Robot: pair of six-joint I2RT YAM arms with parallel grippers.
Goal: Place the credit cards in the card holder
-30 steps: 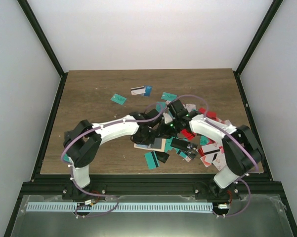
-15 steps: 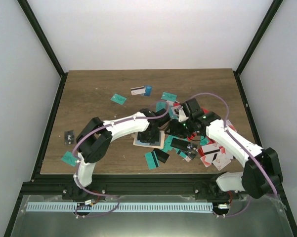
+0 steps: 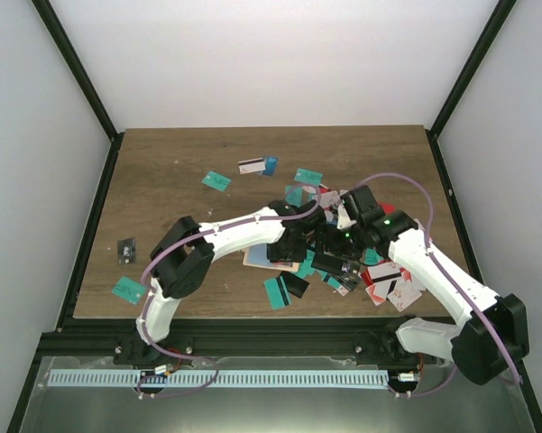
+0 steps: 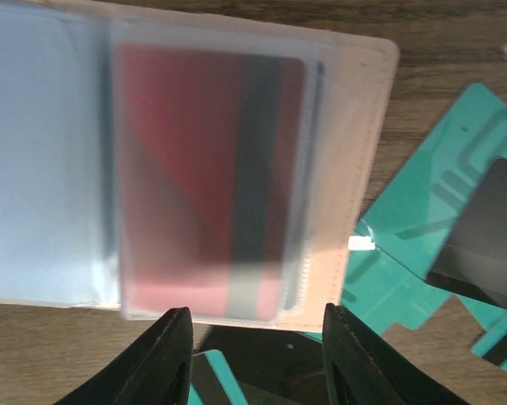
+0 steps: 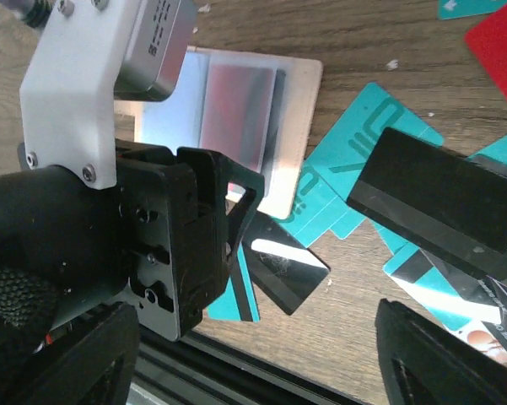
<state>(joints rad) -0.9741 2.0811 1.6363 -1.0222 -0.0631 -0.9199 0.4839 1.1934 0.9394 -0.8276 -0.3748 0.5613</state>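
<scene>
Open card holder [image 4: 354, 169] just beyond the wide, empty left tool [image 4: 255, 312], red credit card [image 4: 177, 169] inside

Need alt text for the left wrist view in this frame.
An open tan card holder fills the view, a red card with a dark stripe showing through its clear sleeve. The left gripper, fingers apart, sits at the bottom edge holding nothing. Teal cards and a black card lie on the wooden table at right.
</scene>
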